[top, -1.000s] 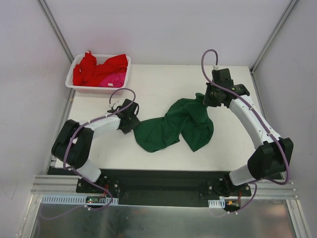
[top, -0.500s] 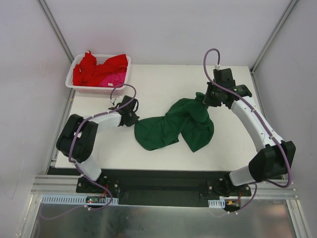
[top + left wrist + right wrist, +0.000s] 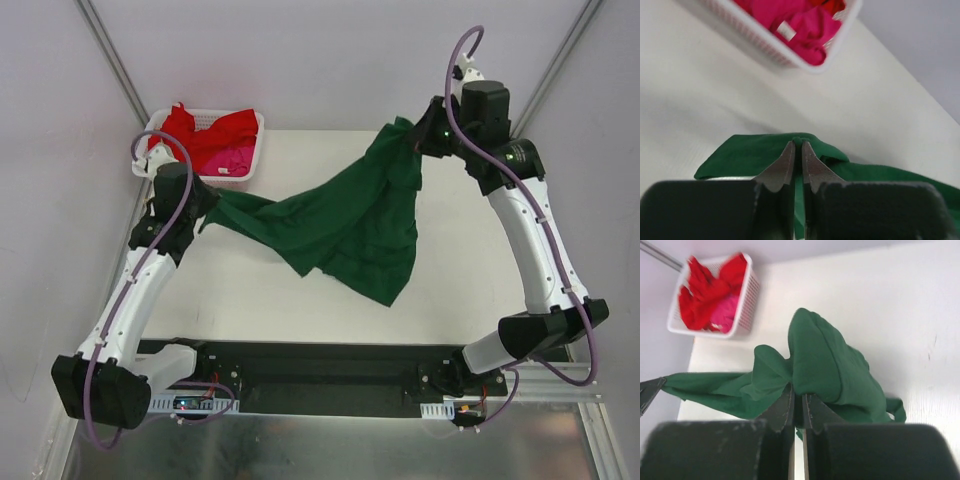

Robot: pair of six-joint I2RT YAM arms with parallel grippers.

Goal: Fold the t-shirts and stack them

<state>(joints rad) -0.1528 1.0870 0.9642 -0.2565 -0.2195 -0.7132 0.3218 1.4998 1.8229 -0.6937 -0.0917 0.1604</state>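
Risking a slip above all: clamped with the left end effector (image 3: 203,203), fingers together, on only a thin fold of the dark green t-shirt (image 3: 350,215), and pinched tight with the right end effector (image 3: 424,138) on a bunched corner, so likely to lose one end under a jerky pull and drop in a heap. Could also brush the white basket (image 3: 257,140) of red and pink t-shirts (image 3: 215,135), near at 12 o'clock from the left grip. Hangs slung between both grips, running toward 3 o'clock from the left and 8 o'clock from the right, lowest folds sagging over the counter (image 3: 260,300); touching it or not, cannot tell.
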